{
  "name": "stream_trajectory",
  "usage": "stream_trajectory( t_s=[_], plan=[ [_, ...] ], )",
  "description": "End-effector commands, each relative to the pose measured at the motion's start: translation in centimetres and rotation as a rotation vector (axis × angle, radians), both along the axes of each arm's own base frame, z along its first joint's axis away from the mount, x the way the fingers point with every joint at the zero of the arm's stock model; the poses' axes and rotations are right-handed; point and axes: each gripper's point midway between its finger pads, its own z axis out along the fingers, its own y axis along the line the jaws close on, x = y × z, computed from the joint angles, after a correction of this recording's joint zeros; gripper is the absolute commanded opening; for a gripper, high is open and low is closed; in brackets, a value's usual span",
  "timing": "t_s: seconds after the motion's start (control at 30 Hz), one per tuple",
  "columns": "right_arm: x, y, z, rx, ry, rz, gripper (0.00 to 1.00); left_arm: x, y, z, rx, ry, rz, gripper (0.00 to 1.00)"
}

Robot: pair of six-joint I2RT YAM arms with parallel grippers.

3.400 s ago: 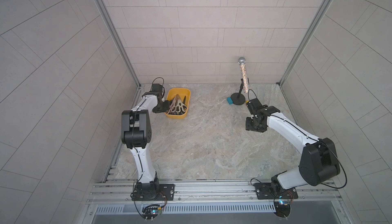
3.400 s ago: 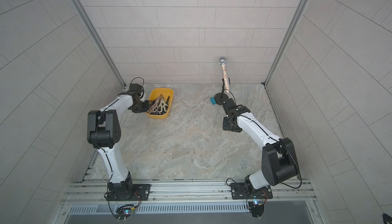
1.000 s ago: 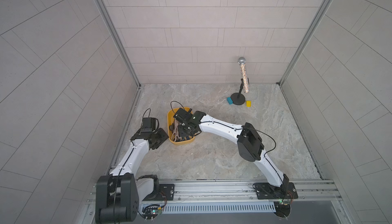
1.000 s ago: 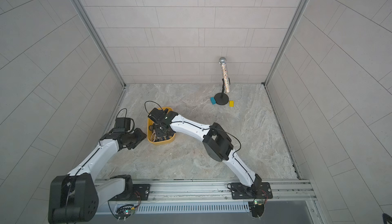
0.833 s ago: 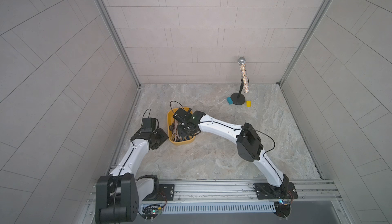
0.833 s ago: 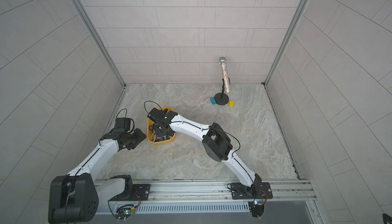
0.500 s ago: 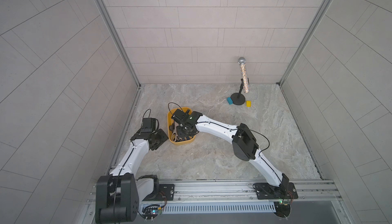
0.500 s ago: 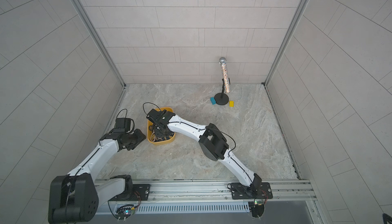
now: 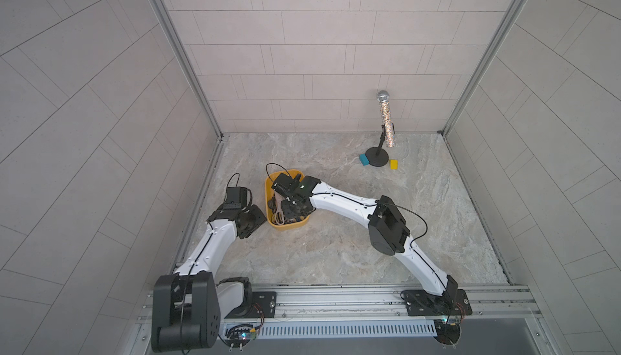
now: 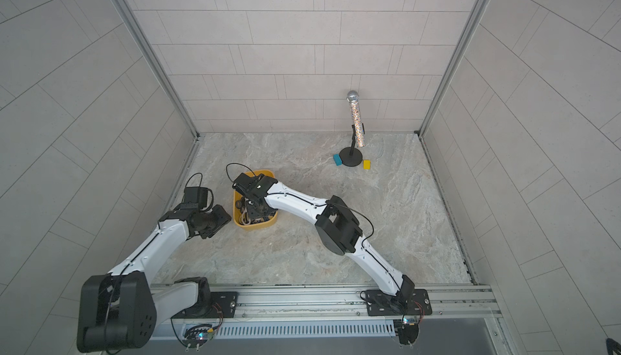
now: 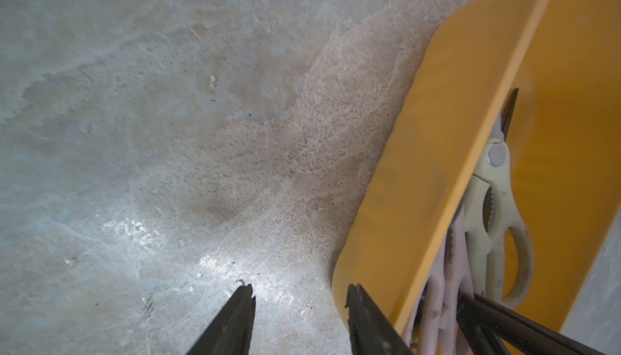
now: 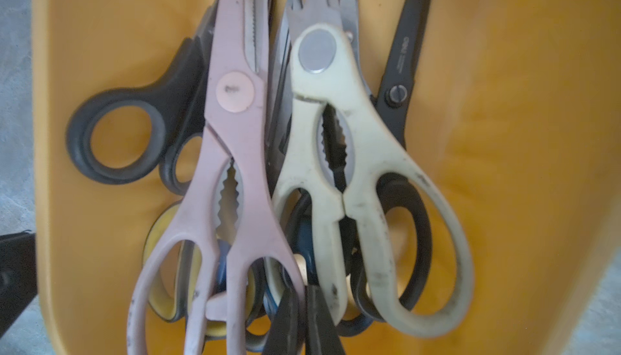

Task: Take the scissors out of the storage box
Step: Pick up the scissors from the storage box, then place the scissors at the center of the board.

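Two slim robot arms, the left arm (image 9: 215,242) and the right arm (image 9: 339,202), have glossy white shells and bulky black joint housings (image 9: 386,232). Thin black cables (image 9: 279,168) loop out near the wrists. Each arm is mounted on a black, screwed base plate (image 9: 413,304) fixed to a silver rail (image 9: 336,298). The left tool (image 11: 299,292) and the right tool (image 12: 302,306) have narrow, black, tapering fingers (image 11: 235,323).

Box (image 12: 504,134) was smooth yellow plastic with a slight sheen. Scissors (image 12: 235,118) had bare steel blades and matt plastic handles; cream pair (image 12: 336,74) scuffed, smudged. Desk (image 11: 168,134) looked like grainy marbled stone with glossy glare patches. Microphone (image 9: 385,118) was glittery.
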Motion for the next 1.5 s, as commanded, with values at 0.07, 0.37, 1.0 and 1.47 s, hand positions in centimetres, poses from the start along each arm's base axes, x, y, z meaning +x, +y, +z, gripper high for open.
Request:
stream_trajectory(
  t_s=[0.07, 0.37, 1.0, 1.47],
  plan=[
    [0.0, -0.7, 5.6, 0.042, -0.068, 0.038, 0.0, 0.3, 0.4, 0.5, 0.02, -0.003, 0.001, 0.51],
    [0.2, -2.0, 7.5, 0.03, -0.106, 0.062, 0.0, 0.2, 1.0, 0.6, 0.052, -0.004, 0.013, 0.51],
    [0.2, -21.7, 7.3, -0.029, -0.098, -0.155, 0.0, 0.2, -0.1, 1.0, 0.038, 0.036, -0.107, 0.56],
    [0.7, -37.9, 2.9, -0.241, -0.094, -0.352, 0.0, 2.2, -3.6, 5.2, 0.045, -0.006, -0.26, 0.68]
  ],
)
